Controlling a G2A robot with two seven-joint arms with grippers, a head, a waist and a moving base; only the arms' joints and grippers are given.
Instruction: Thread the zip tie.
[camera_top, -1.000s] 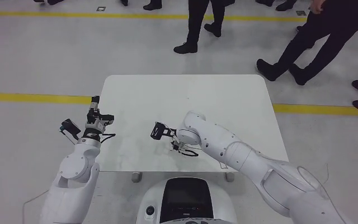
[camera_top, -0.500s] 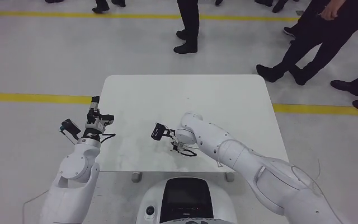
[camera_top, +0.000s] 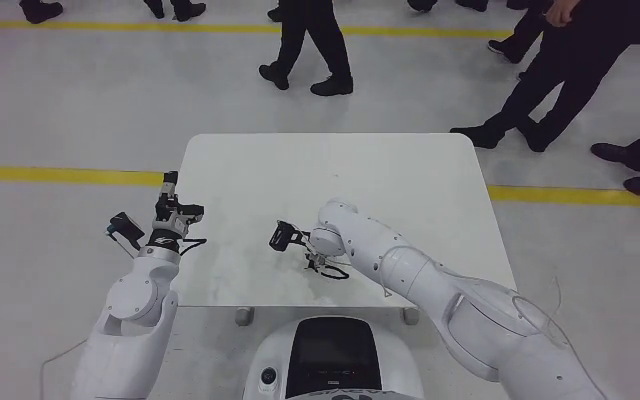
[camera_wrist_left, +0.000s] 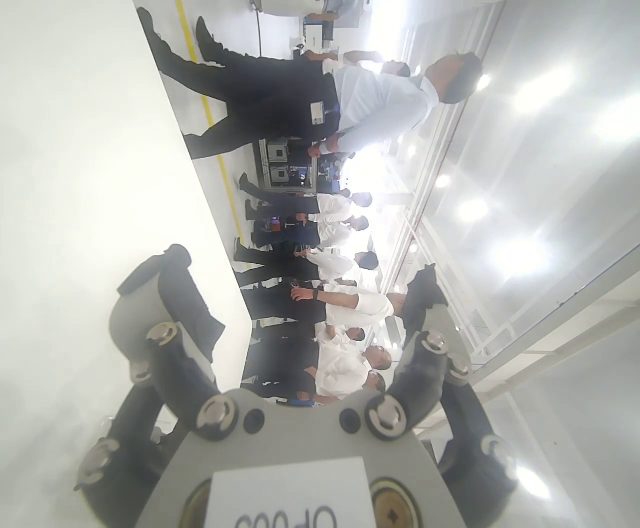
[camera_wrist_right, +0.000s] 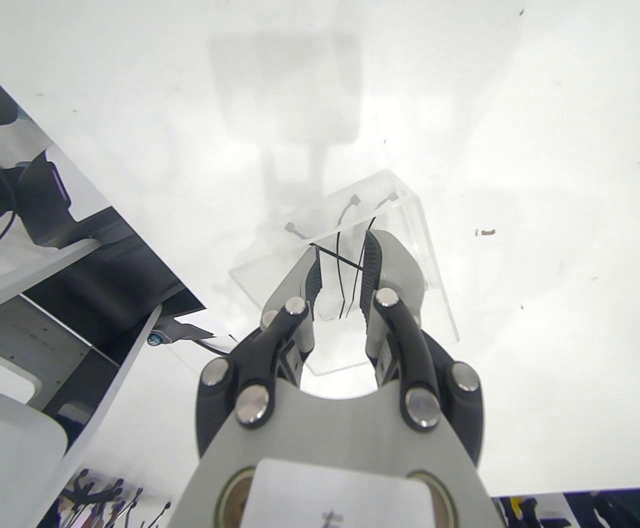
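Three thin black zip ties (camera_wrist_right: 341, 260) lie crossed on a clear acrylic stand (camera_wrist_right: 405, 200) near the table's front edge. My right gripper (camera_wrist_right: 342, 265) is open just over them, one finger on each side of the ties, holding nothing. From above, this gripper (camera_top: 320, 262) sits at the zip ties (camera_top: 338, 272). My left gripper (camera_wrist_left: 297, 287) is open and empty at the table's left edge, raised off the surface (camera_top: 172, 203).
The white table (camera_top: 400, 180) stretches bare behind and to the right of the stand. Its front edge runs close by the right gripper. A small dark speck (camera_wrist_right: 484, 232) lies on the table beside the stand. People walk on the floor beyond the far edge.
The right arm has moved slightly down over the zip ties. The left arm has not moved.
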